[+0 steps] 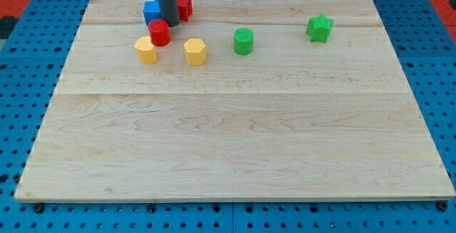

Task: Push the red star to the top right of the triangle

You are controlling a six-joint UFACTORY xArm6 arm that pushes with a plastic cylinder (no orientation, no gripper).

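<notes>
My tip [169,23] stands near the board's top left, between a blue block [151,11] on its left and a red block [184,6] on its right. The rod hides part of both, so their shapes are hard to make out. The red block's notched edge looks like a star's. A red cylinder [159,32] sits just below and left of the tip, close to it or touching; I cannot tell which.
A yellow block [145,50] and a yellow hexagon-like block [194,51] lie below the cluster. A green cylinder [244,40] sits mid-top, and a green star [320,28] at the top right. The wooden board [235,140] rests on a blue perforated table.
</notes>
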